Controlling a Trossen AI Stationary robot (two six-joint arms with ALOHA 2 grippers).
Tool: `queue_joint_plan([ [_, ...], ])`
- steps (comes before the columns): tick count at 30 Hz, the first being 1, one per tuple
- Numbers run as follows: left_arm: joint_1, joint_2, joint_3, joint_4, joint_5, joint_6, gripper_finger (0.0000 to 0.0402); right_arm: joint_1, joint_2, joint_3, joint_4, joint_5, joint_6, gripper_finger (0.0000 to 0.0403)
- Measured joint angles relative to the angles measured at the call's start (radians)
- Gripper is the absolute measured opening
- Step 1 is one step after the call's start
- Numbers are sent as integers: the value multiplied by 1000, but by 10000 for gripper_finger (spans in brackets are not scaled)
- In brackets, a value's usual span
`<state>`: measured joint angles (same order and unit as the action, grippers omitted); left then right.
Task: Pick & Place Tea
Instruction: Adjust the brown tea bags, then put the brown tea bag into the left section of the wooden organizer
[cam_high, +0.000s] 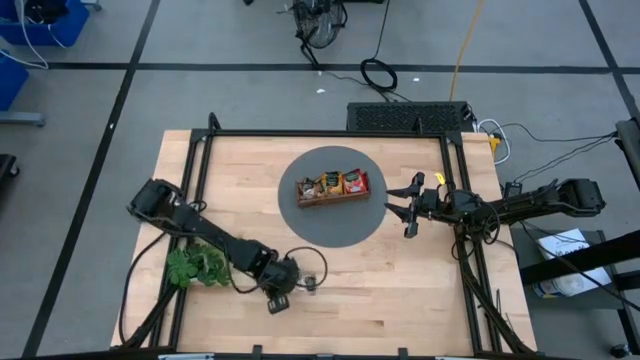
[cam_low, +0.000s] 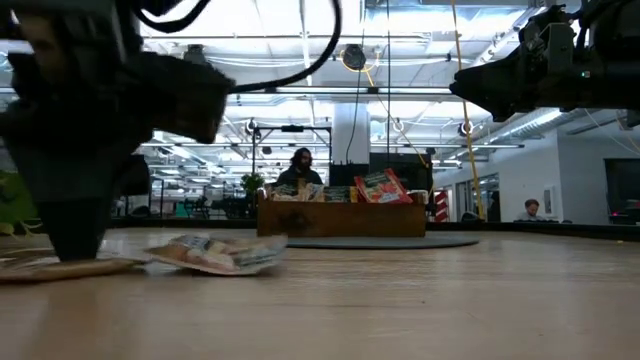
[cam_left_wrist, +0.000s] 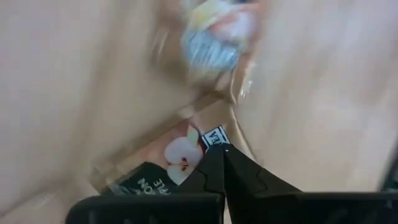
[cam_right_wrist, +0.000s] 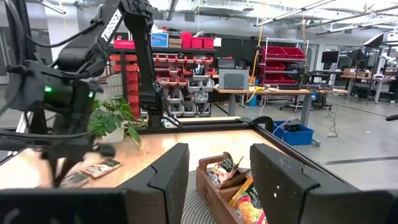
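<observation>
My left gripper stands on the table near its front edge, fingers pointing down and shut on a dark tea sachet with an apple print. This sachet lies flat on the wood. A second, pale sachet lies just beside it. My right gripper is open and empty, raised over the right edge of the grey round mat. It faces the wooden tray, which holds several red and orange sachets standing on edge. My left gripper comes from above, fingers pointing down. Its shut fingertips meet on the apple-print sachet's edge next to the white label. The sachet lies flat on the table. Whether the fingers pinch the edge or only press on it does not show.
A green leafy plant in a white pot stands at the left front beside my left arm. A black frame runs along the table's far, left and right sides. Bare wood lies between the mat and the front edge. A person sits in the room beyond the table.
</observation>
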<state>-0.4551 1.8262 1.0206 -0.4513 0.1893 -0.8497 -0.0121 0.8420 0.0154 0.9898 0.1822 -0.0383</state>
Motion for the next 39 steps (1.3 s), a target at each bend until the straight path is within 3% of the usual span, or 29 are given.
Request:
queue_joint_plan([
  [5, -29, -84, 44, -298, -170, -156, 1, 0, 0, 0, 0, 0, 0, 155],
  [9, -42, -155, 69, -351, -260, -378, 1, 0, 0, 0, 0, 0, 0, 155],
  [13, -51, -173, 67, -425, -265, -627, 3, 0, 0, 0, 0, 0, 0, 155],
  [17, -65, -150, 68, -602, -241, -767, 2, 0, 0, 0, 0, 0, 0, 155],
  [21, -64, -131, 66, -709, -239, -823, 2, 0, 0, 0, 0, 0, 0, 155],
  [39, -54, -124, -93, -637, -155, -890, 1, 0, 0, 0, 0, 0, 0, 155],
])
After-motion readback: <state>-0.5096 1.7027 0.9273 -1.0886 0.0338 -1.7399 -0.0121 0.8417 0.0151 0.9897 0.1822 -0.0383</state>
